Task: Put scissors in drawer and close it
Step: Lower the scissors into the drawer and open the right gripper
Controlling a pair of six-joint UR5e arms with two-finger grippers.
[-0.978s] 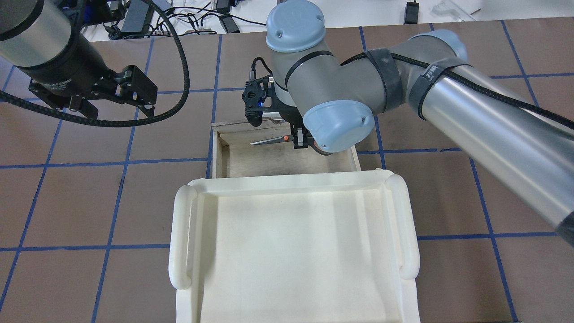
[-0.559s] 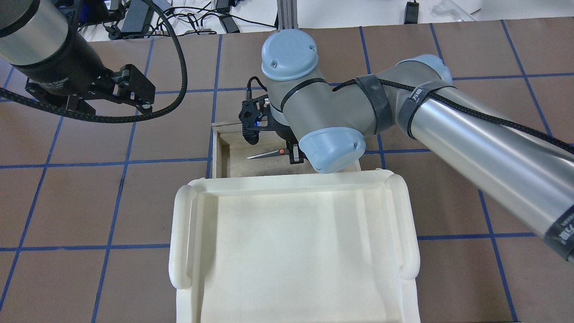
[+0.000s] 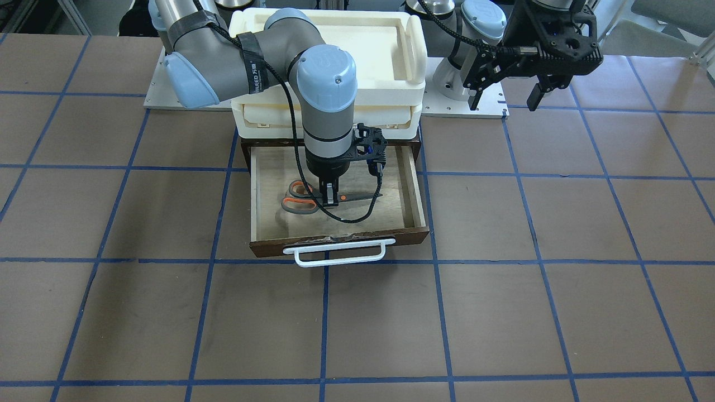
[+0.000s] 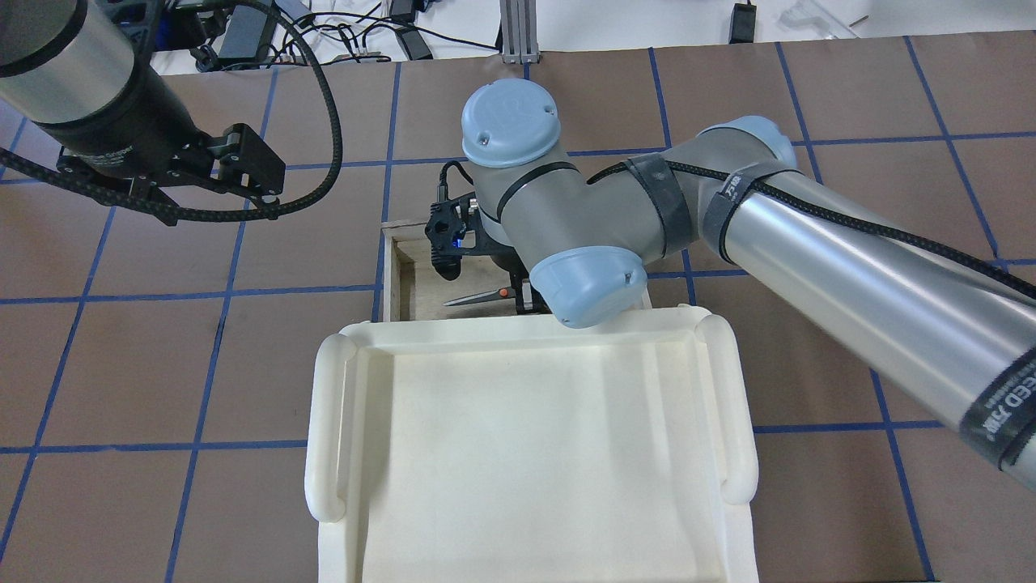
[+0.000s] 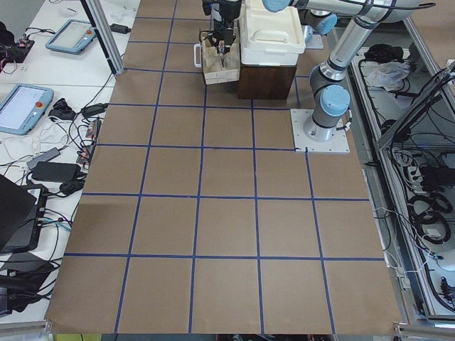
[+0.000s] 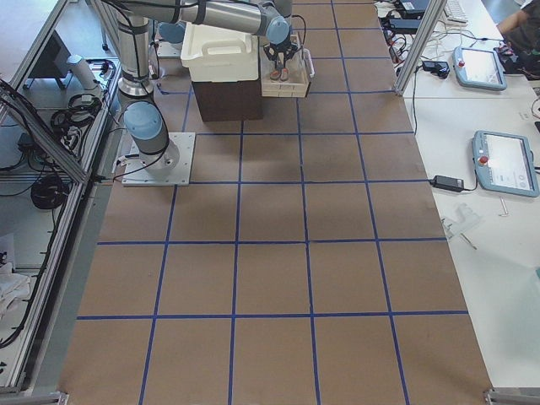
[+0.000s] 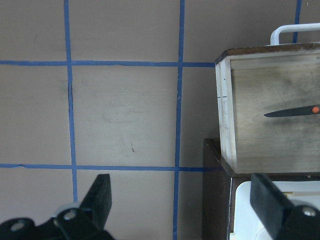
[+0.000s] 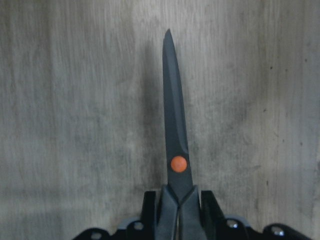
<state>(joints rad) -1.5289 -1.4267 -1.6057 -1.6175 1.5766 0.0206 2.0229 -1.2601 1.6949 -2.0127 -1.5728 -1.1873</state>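
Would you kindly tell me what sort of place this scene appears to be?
Most likely a robotics lab: a left arm and right arm bolted to a table gridded with blue tape, teach pendants on a side bench, and loose cables along the edges.

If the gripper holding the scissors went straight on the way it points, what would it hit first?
The right gripper points straight down into the drawer, so it would hit the wooden floor. The scissors it holds would likely touch first; the gap left is unclear.

Robotics lab: teach pendant point(image 6: 504, 163) (on side bench point(image 6: 456, 125)), cable coils point(image 5: 425, 219), taped-grid table point(image 4: 162, 364).
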